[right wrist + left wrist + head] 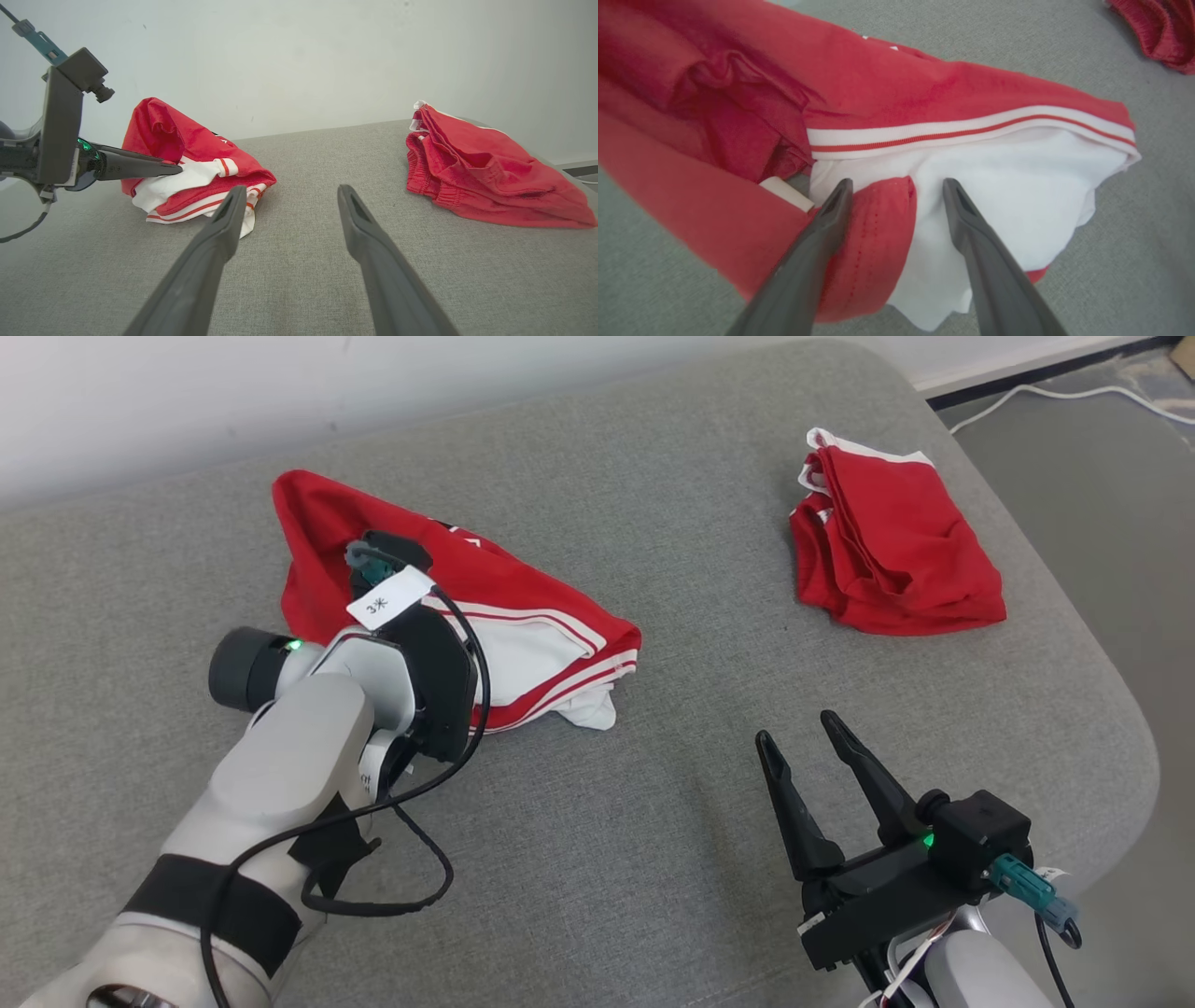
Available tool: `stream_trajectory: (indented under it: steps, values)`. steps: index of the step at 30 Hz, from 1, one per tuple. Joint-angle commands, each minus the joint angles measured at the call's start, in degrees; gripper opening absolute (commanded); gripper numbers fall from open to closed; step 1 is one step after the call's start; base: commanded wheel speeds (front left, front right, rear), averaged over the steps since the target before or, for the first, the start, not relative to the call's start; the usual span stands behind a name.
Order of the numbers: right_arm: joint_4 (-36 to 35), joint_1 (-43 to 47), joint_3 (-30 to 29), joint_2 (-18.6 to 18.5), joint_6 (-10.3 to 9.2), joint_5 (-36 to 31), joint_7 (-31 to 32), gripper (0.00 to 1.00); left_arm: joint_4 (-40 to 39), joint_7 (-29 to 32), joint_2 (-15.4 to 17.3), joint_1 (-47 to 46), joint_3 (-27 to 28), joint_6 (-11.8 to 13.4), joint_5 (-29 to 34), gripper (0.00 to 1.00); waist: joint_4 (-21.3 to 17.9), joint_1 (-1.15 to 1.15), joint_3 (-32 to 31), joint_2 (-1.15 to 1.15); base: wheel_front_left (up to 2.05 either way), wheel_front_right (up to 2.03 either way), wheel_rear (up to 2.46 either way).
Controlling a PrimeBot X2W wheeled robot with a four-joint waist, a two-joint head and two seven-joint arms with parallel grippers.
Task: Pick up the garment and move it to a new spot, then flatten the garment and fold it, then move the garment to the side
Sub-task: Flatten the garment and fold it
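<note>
The left hand [896, 183] stands wide open over the garment [537, 616], its two dark fingers [822, 233] spread with a rolled red hem lying between them and their tips against the white cloth. The jaws are not closed on anything. In the right wrist view, this hand reaches in from the side, level with the middle of the heap.

The right hand [797, 728] is just as wide open and holds nothing. It hovers above bare cushion, well apart from both pieces of clothing, with its fingers pointing towards the wall.

The garment is red with white panels and red-and-white striped trim, and lies crumpled on the left part of the grey fabric cushion [672, 859]. A second red garment [896, 551] with a thin white edge lies roughly folded near the cushion's far right corner – well apart from the first.

A plain white wall [373, 392] runs behind the cushion. To the right, a white cable [1055, 394] trails across the grey floor [1102, 541].
</note>
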Motion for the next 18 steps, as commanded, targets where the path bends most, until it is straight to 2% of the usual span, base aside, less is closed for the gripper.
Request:
stream_trajectory:
  steps: [1, 4, 5, 6, 7, 8, 18]
  values:
    - [0.18, -0.74, -0.03, -0.14, -0.07, 0.54, -0.38, 1.0, 0.02, 0.67, 0.17, -0.62, -0.21, 0.97, 0.79, 1.0, -0.39, -0.01, 0.23, 0.0, 0.0, 0.0, 0.0]
    - [0.4, -0.75, 0.06, -0.13, -0.07, 0.65, -0.61, 1.0, -0.09, 1.41, 0.4, -1.06, -0.27, 2.16, 1.0, 1.0, -0.52, -0.01, 0.17, 0.0, 0.0, 0.0, 0.0]
    - [0.51, -0.77, 0.04, -0.13, -0.07, 0.66, -0.66, 1.0, -0.24, 1.75, 0.59, -1.17, -0.27, 2.63, 1.09, 0.77, -0.54, -0.01, 0.14, 0.0, 0.0, 0.0, 0.0]
    - [0.6, -0.77, 0.02, -0.14, -0.07, 0.7, -0.71, 1.0, -0.48, 1.65, 0.78, -1.18, -0.26, 3.06, 1.11, 0.46, -0.54, -0.01, 0.1, 0.0, 0.0, 0.0, 0.0]
    - [0.71, -0.78, -0.05, -0.14, -0.07, 0.74, -0.8, 1.0, -0.61, 1.92, 0.88, -1.0, -0.23, 3.3, 0.83, 0.03, -0.52, -0.01, 0.05, 0.0, 0.0, 0.0, 0.0]
    - [0.82, -0.79, -0.12, -0.14, -0.07, 0.8, -0.85, 1.0, -0.66, 2.33, 1.03, -0.8, -0.33, 3.38, 0.73, 0.0, -0.46, -0.01, -0.02, 0.0, 0.0, 0.0, 0.0]
    - [1.33, -0.46, -0.48, -0.14, -0.07, 0.35, -1.2, 1.0, -3.29, 3.65, 1.95, 1.07, 0.05, 3.98, -0.78, 0.0, 1.38, -0.01, -0.9, 0.0, 0.0, 0.0, 0.0]
